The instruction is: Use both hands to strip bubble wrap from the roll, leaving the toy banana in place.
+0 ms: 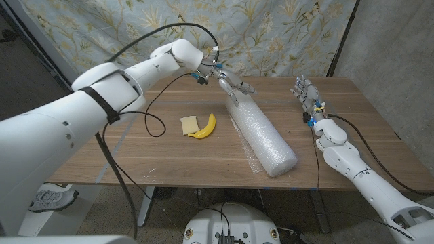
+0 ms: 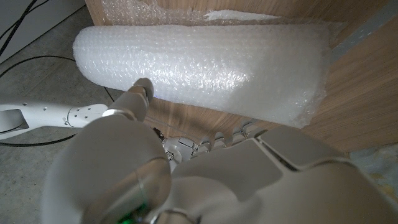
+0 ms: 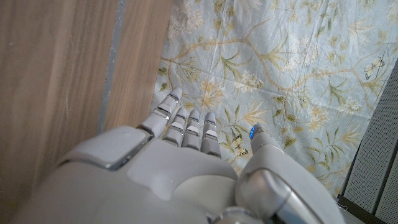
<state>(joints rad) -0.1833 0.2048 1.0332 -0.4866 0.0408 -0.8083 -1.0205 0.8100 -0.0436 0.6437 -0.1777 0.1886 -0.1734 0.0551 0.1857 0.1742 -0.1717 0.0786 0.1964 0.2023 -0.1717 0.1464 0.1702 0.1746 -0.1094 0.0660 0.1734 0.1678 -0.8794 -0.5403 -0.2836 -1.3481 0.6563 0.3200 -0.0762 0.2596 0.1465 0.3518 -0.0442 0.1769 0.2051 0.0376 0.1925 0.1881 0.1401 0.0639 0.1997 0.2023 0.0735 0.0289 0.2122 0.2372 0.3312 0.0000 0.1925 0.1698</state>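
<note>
The roll (image 1: 261,139) lies across the table just right of the banana (image 1: 203,127), the left hand (image 1: 230,85) with fingers spread hovering above its far end, while the right hand (image 1: 308,95) waits beyond it, fingers together, holding nothing.

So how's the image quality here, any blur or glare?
Head view: even light, sharp, bubble wrap roll bright but readable. Left wrist view: left hand close and soft, roll crisp. Right wrist view: right hand slightly soft, no glare.
</note>
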